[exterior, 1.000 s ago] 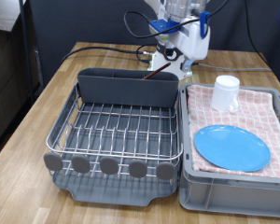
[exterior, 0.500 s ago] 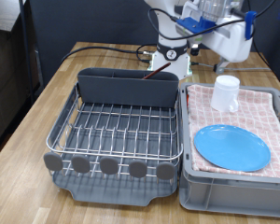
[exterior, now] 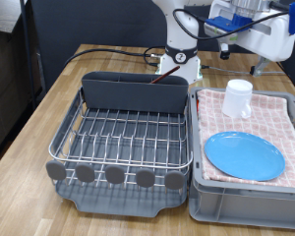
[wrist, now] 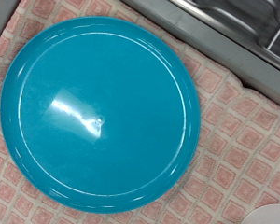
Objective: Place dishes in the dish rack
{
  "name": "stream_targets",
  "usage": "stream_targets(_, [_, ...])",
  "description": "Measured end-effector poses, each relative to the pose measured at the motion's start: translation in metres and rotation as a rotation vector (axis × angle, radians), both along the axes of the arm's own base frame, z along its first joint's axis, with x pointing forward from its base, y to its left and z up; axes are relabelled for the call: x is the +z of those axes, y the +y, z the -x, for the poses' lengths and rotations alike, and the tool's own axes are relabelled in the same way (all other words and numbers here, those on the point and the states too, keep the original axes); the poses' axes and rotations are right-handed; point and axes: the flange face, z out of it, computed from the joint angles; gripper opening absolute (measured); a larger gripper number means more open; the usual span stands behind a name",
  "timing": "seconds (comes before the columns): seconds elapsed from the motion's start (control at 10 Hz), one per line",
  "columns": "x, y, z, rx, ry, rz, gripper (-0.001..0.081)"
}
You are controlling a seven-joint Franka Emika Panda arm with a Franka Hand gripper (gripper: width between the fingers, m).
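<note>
Wrist view shows no fingers of the end effector, so I cannot tell whether they are apart or together, and nothing shows between them; it looks straight down on the light-blue plate (wrist: 100,110), which fills the picture. Round, with no long axis, the plate lies flat on the pink checked cloth (wrist: 235,140). Exterior view places it in the grey crate (exterior: 244,201) on the table (exterior: 49,103), just right of the empty-looking dish rack (exterior: 124,133), with the white mug (exterior: 239,96) beyond.

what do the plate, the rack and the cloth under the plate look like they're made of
Plate: smooth and glossy, with a bright glare patch; probably glazed ceramic or hard plastic. Rack: shiny silver wire grid, apparently metal, on a matte grey tray, likely plastic. Cloth: pink checked woven fabric, slightly wrinkled.
</note>
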Motion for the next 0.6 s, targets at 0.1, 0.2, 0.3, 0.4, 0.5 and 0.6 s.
stream_targets(0.1, [-0.009,0.000,0.001,0.000,-0.018,-0.022,0.0803])
stream_targets(0.2, [-0.020,-0.002,0.003,0.006,-0.041,-0.045,0.0803])
stream_targets(0.3, [-0.032,-0.005,0.005,0.019,-0.068,-0.065,0.0803])
stream_targets(0.4, [-0.045,-0.007,0.008,0.032,-0.094,-0.081,0.0803])
stream_targets(0.5, [-0.059,-0.011,0.012,0.038,-0.108,-0.094,0.0803])
stream_targets(0.6, [-0.067,-0.012,0.013,0.041,-0.127,-0.103,0.0803])
